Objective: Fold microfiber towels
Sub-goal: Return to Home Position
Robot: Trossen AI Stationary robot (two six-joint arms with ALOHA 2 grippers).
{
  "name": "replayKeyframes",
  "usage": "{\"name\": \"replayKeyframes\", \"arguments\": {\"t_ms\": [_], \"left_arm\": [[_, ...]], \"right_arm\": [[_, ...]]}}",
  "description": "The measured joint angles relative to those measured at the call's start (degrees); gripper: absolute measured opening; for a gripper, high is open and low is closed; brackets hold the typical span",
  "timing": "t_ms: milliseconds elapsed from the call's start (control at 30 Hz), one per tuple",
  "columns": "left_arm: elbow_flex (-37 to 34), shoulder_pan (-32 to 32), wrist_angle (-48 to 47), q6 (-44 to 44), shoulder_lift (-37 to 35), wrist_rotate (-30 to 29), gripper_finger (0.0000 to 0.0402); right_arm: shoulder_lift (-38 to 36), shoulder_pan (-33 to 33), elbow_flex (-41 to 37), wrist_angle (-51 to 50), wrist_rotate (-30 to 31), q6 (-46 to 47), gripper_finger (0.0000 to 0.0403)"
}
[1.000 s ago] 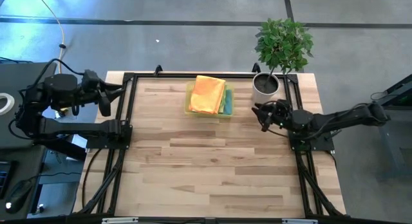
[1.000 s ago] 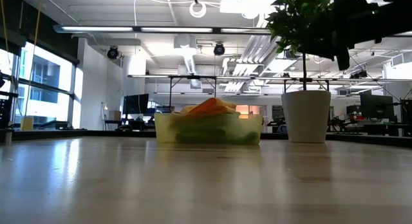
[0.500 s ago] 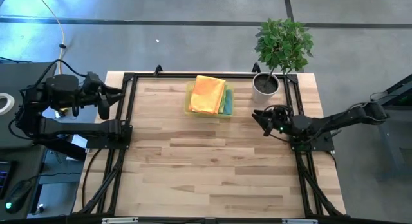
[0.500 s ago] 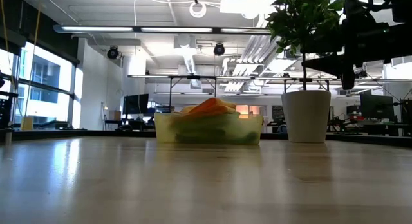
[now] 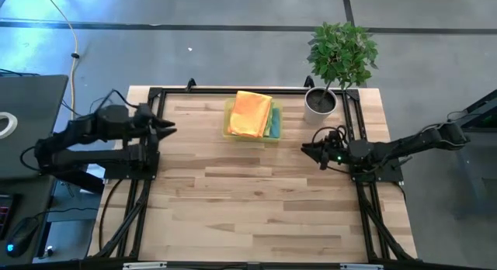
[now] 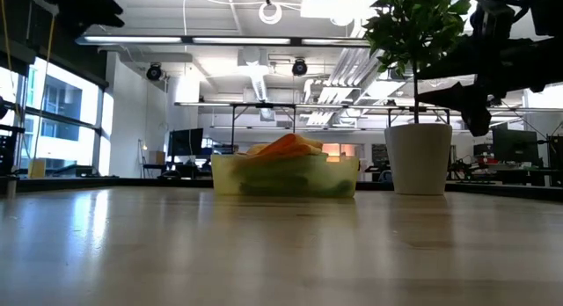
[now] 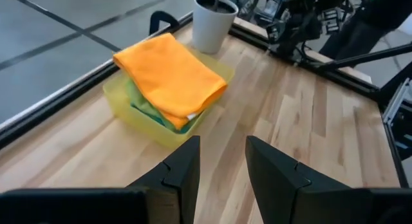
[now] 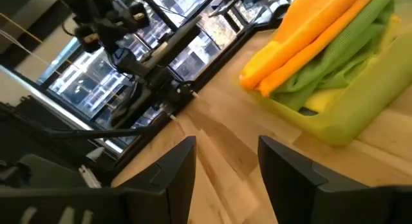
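Note:
The microfiber towels lie folded in a stack inside a translucent yellow tray [image 5: 230, 131] at the table's far middle. An orange towel [image 5: 250, 112] is on top, and a green one [image 5: 272, 124] shows under it. In the left wrist view the orange towel [image 7: 170, 76] covers the green one [image 7: 154, 111]. My left gripper [image 5: 167, 129] hangs open over the table's left edge, left of the tray, its fingers [image 7: 183, 169] holding nothing. My right gripper [image 5: 307, 150] is open too, right of the tray and nearer than it, pointing at the towels [image 8: 309, 31].
A potted plant in a white pot [image 5: 320, 103] stands at the far right, just beyond my right gripper and right of the tray. A black frame [image 5: 233, 90] runs along the table's far, left and right sides. Bare wood [image 5: 248, 200] fills the near half.
My left gripper has swung from outside the table's left edge toward the right, sunk and tipped downward; it now stands over the frame's left rail. My right gripper has sunk a little toward the near edge and rolled. The towels and tray have not moved.

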Motion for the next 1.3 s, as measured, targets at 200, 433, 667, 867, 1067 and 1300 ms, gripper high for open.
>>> {"name": "replayKeyframes", "arguments": {"t_ms": [200, 433, 667, 867, 1067, 1300], "left_arm": [[-10.5, 0.0, 6.1, -2.5, -4.5, 1.4, 0.0115], [-21.2, -0.1, 17.6, -4.0, -9.2, 0.9, 0.0115], [-30.4, -0.1, 31.7, -4.0, -10.7, -3.8, 0.0115], [-39.3, -0.1, 49.1, -5.3, -10.6, -6.8, 0.0115], [-46.2, -0.1, 64.3, -10.8, -10.7, -8.2, 0.0115], [-46.0, -0.1, 63.5, -11.3, -10.6, -11.0, 0.0115]], "right_arm": [[0.0, 0.0, 0.0, -2.6, -0.5, 0.7, 0.0158], [0.0, 0.0, 0.0, -9.4, -0.5, -8.9, 0.0158], [0.0, 0.0, 0.0, -12.9, -0.5, -18.4, 0.0158], [0.0, 0.0, 0.0, -13.1, -0.5, -22.3, 0.0158], [0.0, 0.0, 0.0, -13.1, -0.5, -21.4, 0.0158], [0.0, 0.0, 0.0, -13.1, -0.5, -21.3, 0.0158]]}}
